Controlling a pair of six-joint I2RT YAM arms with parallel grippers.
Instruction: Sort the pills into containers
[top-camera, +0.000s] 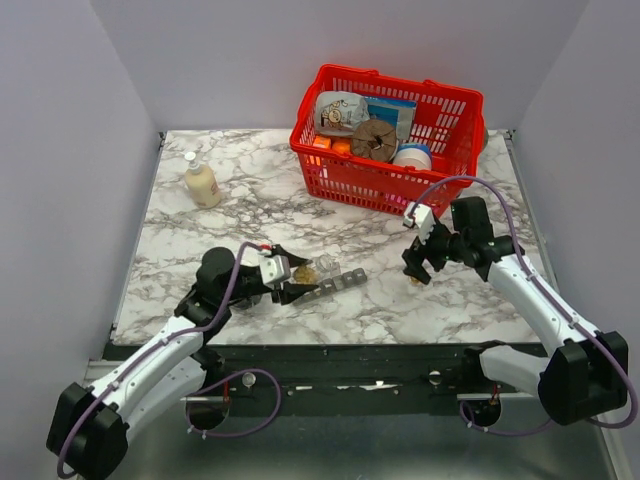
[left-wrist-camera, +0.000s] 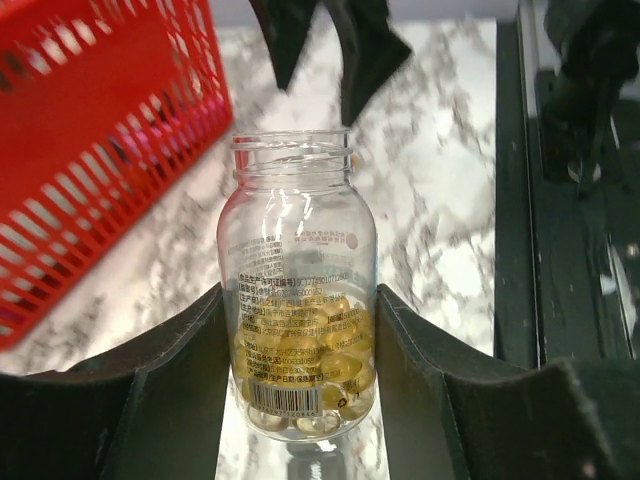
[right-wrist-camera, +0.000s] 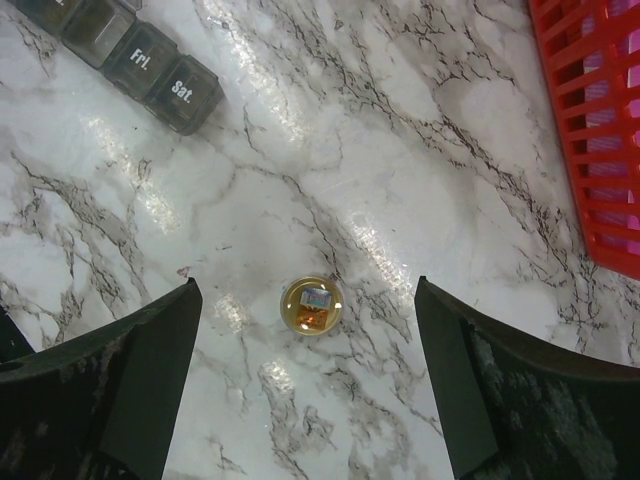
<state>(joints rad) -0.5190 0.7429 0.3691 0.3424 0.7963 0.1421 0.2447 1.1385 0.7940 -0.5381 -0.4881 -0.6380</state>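
The pills (left-wrist-camera: 305, 355) are a golden mass at the bottom of a small clear bottle (left-wrist-camera: 298, 260) whose mouth has no cap. My left gripper (left-wrist-camera: 298, 345) is shut on this bottle. In the top view the bottle (top-camera: 306, 271) lies level in the left gripper (top-camera: 297, 275), with its mouth over the near end of the containers (top-camera: 338, 283), a dark grey organiser strip. My right gripper (right-wrist-camera: 305, 288) hangs open over a small round gold cap (right-wrist-camera: 312, 305) on the marble. The organiser's "Fri." and "Sat." compartments (right-wrist-camera: 140, 55) show with lids shut.
A red mesh basket (top-camera: 446, 152) full of items stands at the back right, close behind the right gripper (top-camera: 415, 264). A cream pump bottle (top-camera: 201, 183) stands at the back left. The basket's wall (left-wrist-camera: 90, 150) shows left of the bottle.
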